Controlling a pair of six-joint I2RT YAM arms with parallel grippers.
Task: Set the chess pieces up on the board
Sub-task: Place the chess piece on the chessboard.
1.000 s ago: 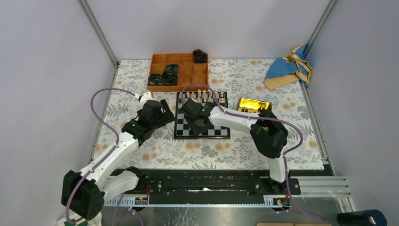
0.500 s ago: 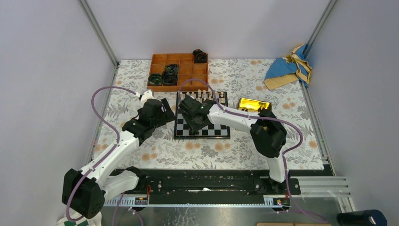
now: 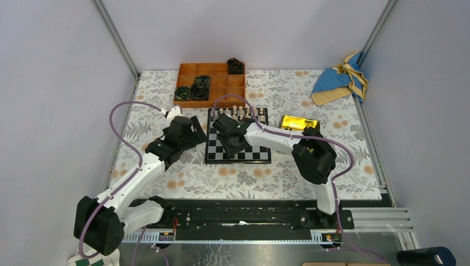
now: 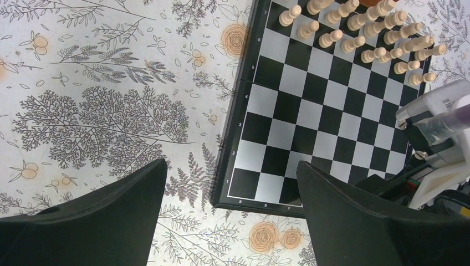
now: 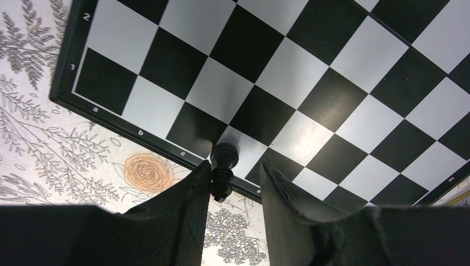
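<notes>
Top external shows a flat cloth (image 3: 249, 177) printed with grey ferns and orange roses, and on it lies the board (image 3: 260, 154), a glossy square of black and silvery checks in a thin black frame. Over the board's left edge hangs the left gripper (image 4: 230, 166), its broad matte black fingers spread wide around nothing, while the right gripper (image 5: 235, 169), its fingers apart, is over the board's near edge. Two rows of turned cream chessmen (image 4: 360, 33) line the board's far side, and one small round-headed black chess piece (image 5: 223, 166) sits at the board's near frame against one right finger, clear of the other.
</notes>
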